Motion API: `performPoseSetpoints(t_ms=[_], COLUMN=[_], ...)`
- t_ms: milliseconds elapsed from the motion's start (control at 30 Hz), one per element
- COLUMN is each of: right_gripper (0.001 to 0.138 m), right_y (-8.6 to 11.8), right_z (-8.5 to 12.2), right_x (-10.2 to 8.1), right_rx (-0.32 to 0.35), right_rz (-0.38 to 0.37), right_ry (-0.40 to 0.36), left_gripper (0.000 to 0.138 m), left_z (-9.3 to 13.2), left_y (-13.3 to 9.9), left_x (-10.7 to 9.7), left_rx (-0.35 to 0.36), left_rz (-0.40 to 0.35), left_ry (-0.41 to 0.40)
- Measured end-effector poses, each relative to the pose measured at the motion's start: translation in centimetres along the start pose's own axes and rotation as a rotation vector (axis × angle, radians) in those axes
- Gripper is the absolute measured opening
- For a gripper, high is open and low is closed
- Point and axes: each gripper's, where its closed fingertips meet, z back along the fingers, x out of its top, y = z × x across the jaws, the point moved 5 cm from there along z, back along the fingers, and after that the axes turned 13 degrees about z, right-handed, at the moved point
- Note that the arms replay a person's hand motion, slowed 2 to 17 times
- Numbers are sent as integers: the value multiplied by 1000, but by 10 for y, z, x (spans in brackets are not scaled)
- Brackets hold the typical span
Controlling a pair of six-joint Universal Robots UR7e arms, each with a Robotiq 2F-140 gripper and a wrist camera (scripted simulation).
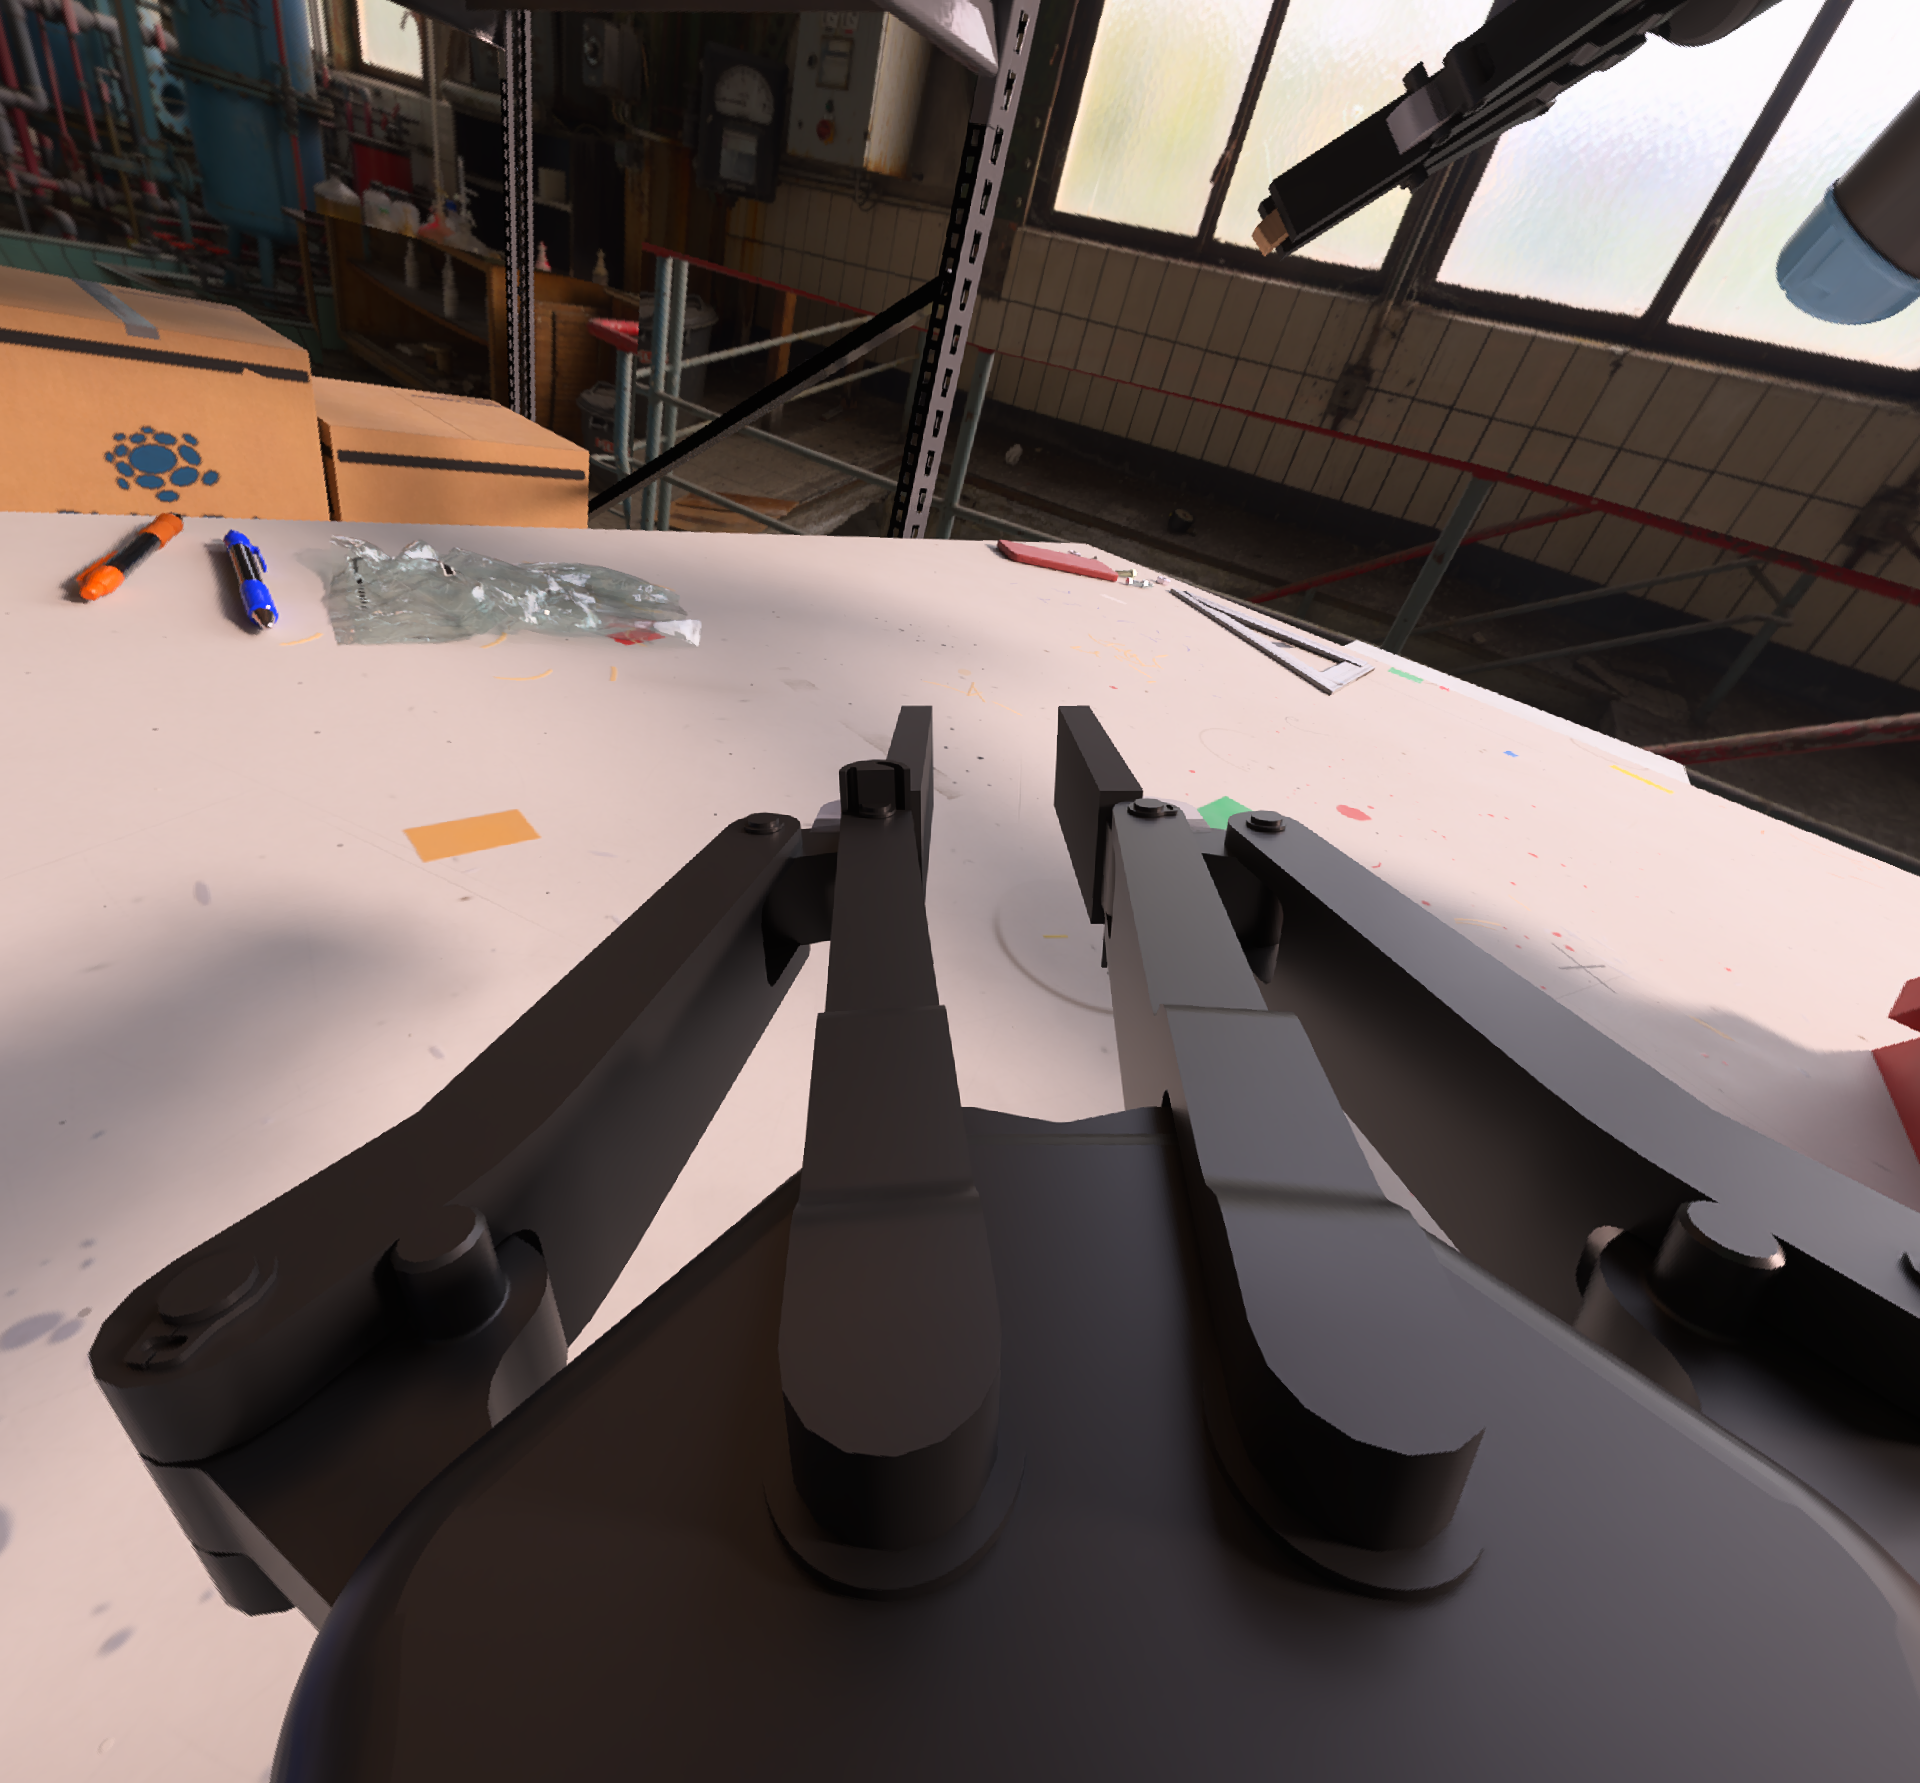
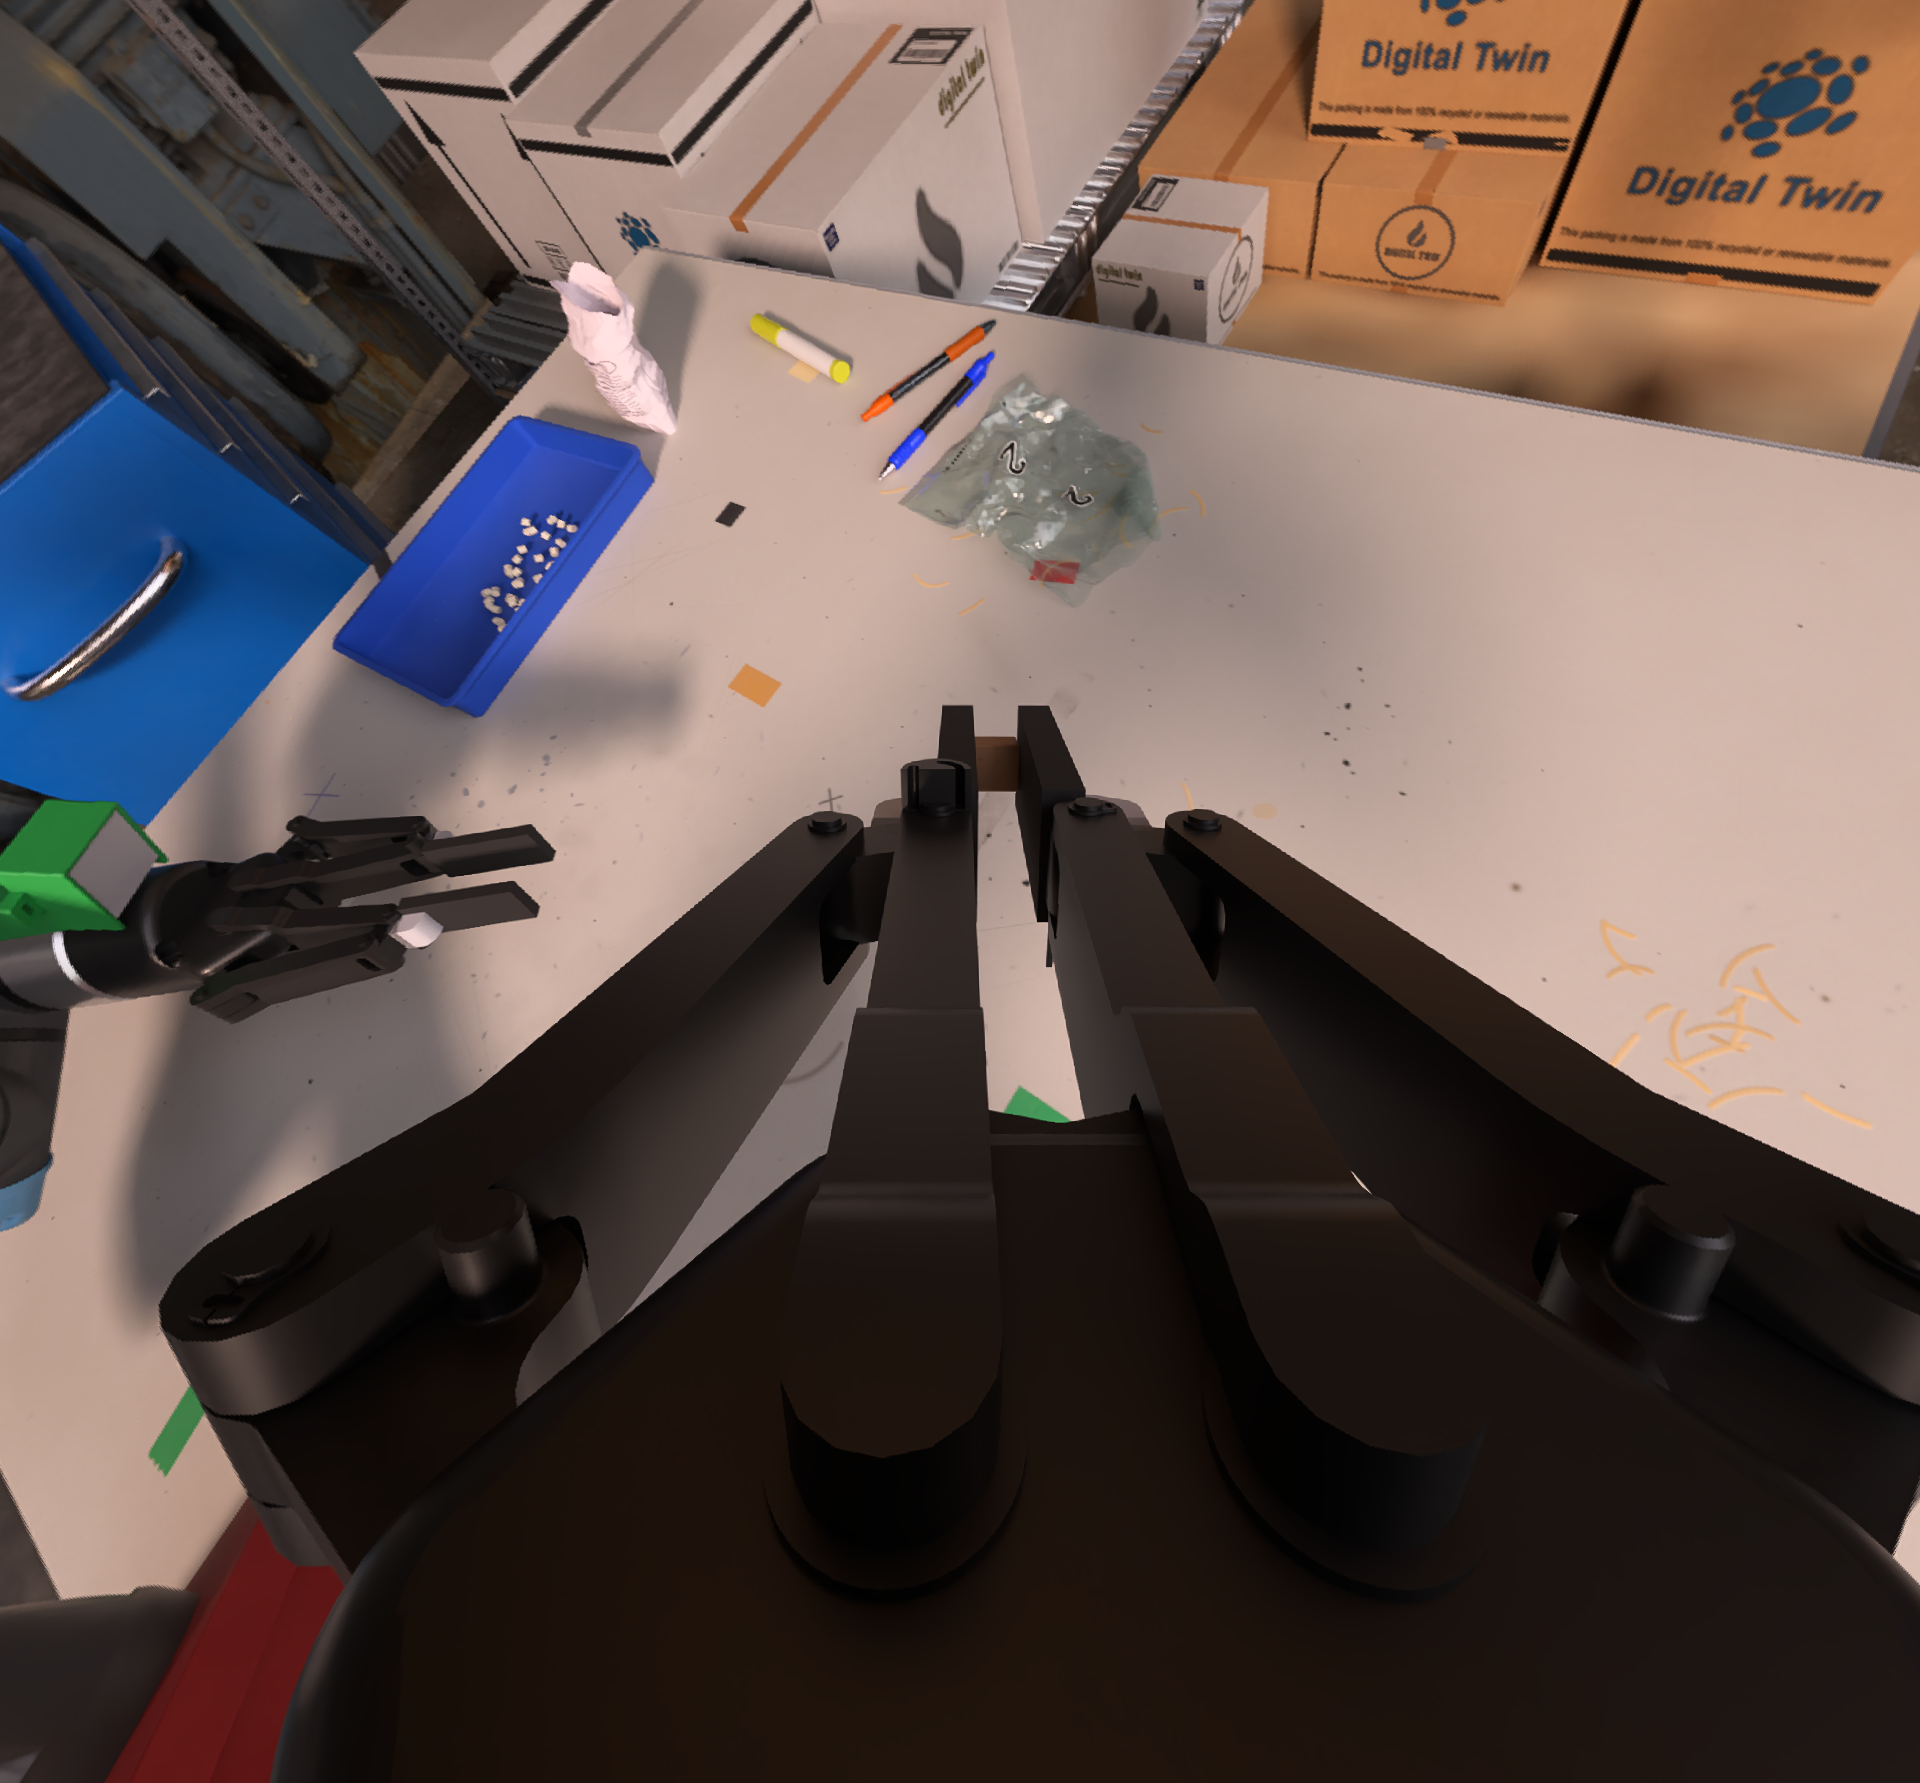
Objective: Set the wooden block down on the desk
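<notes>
Block (image 2: 995,763) btwn R fingers (image 2: 1042,746).

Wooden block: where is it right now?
The wooden block is pinched between the fingertips of the right gripper, held up off the desk; in the left wrist view it shows at that gripper's tip, upper right.

In the right wrist view, the desk (image 2: 1455,653) carries a bin (image 2: 499,559) at its left edge holding small pieces (image 2: 528,561), with a crumpled bag (image 2: 618,351) behind it, three markers (image 2: 800,347) and a plastic bag (image 2: 1039,486) to its right, and cardboard boxes (image 2: 1600,92) stacked behind the desk.
</notes>
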Motion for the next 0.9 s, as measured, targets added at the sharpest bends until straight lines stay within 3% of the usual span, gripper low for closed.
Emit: performPoseSetpoints(t_ms=[400, 900], right_gripper=[12, 12], right_y=[-32, -59], right_z=[-5, -36], right_x=[-24, -59], right_rx=[-46, -40], right_rz=[-51, -115], right_ry=[65, 141], left_gripper=[32, 32], left_z=[-4, -7], left_y=[5, 7], left_x=[-6, -10], left_rx=[18, 36], left_rz=[14, 3], left_ry=[34, 64])
